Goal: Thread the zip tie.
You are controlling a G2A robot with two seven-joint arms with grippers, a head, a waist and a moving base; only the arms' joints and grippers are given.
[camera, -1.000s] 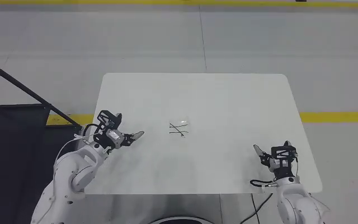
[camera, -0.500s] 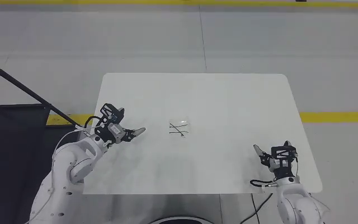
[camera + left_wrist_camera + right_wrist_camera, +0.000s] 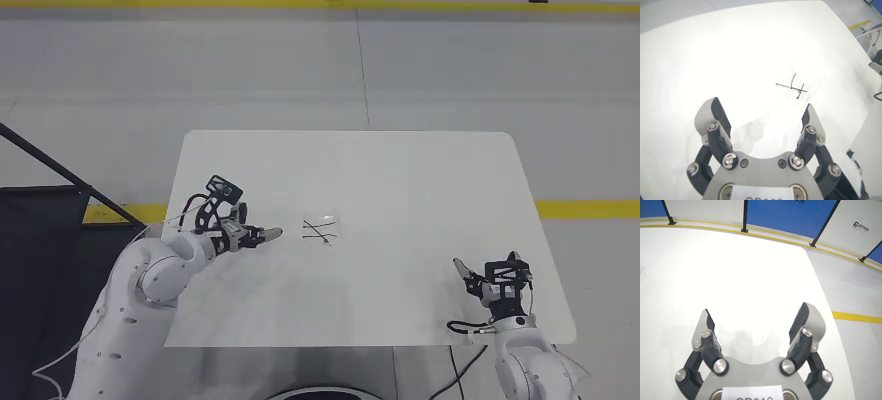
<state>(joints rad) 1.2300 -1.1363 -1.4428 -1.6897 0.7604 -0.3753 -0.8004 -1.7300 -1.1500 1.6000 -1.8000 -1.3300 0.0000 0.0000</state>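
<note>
On the table [image 3: 400,180], crossed zip ties [image 3: 319,231], left tool [image 3: 762,102] wide nearby, right tool [image 3: 755,308] wide, well apart

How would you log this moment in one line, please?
left gripper open, short of zip ties | right gripper open, near table edge | nothing grasped

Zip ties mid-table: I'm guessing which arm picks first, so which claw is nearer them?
Left. The left claw is open close beside the zip ties, pointing at them, not touching. The right claw is open far off, toward the near right corner of the table.
</note>
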